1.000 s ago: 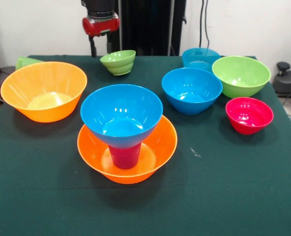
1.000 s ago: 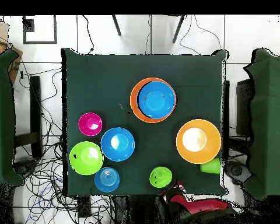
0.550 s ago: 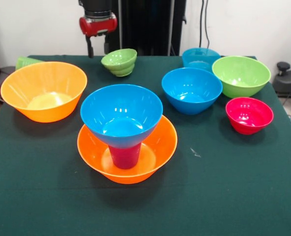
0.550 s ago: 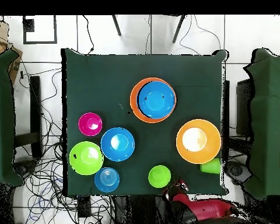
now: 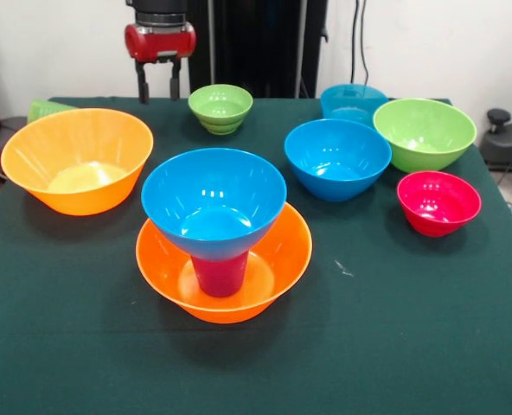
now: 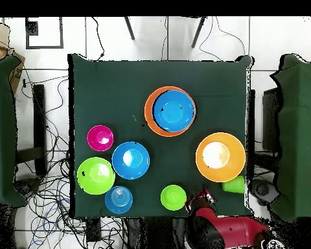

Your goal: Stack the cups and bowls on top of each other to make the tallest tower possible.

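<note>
Gripper: the red and black gripper (image 5: pixel 156 83) hangs over the table's back edge, its 2 fingers (image 5: pixel 141 86) spread apart with nothing between them; in the overhead view it (image 6: pixel 201 198) sits just beside the small green bowl.
Tower: 3 pieces near the table's middle. A large orange bowl (image 5: pixel 273 268) stands upright on the cloth, a purple-magenta cup (image 5: pixel 220 273) stands mouth up inside it, and a blue bowl (image 5: pixel 213 201) sits upright on the cup's mouth. From above the blue bowl (image 6: pixel 173 111) covers most of the orange one (image 6: pixel 149 114).
Second orange bowl: upright and alone (image 5: pixel 76 160), left of the tower in the front view, apart from it.
Light green cup: lying on its side (image 5: pixel 45 109) behind that orange bowl, at the table's corner; from above (image 6: pixel 234 185) it is just beside the bowl's rim.
Small lime green bowl: upright (image 5: pixel 220 107) near the back edge, just right of the gripper, not touching it.
Blue group: a medium blue bowl (image 5: pixel 337 158) with a teal-blue bowl (image 5: pixel 353 102) behind it.
Large lime green bowl: (image 5: pixel 424 132) right of the medium blue bowl.
Red-pink bowl: (image 5: pixel 438 202) in front of the large green one.
Table: dark green cloth (image 5: pixel 394 328).
</note>
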Available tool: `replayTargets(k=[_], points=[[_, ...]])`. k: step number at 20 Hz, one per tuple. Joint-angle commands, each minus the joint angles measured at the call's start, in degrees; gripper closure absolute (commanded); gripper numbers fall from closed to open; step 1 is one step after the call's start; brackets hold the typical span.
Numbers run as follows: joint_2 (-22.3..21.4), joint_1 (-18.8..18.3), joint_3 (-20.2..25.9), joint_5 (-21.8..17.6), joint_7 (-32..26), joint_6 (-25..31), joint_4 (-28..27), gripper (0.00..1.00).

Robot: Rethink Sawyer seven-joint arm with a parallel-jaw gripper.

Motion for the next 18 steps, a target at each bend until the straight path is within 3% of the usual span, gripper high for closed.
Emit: replayTargets(k=[1,11,15,18], points=[[0.14,1.77,6.10,2.58,8.78,5.83,-0.84,0.00],[3.16,5.56,0.93,2.66,9.08,2.73,-3.63,0.00],[4.22,2.18,4.73,2.79,9.47,4.88,-3.01,0.00],[4.14,2.32,4.99,3.13,9.64,4.80,-2.87,0.00]])
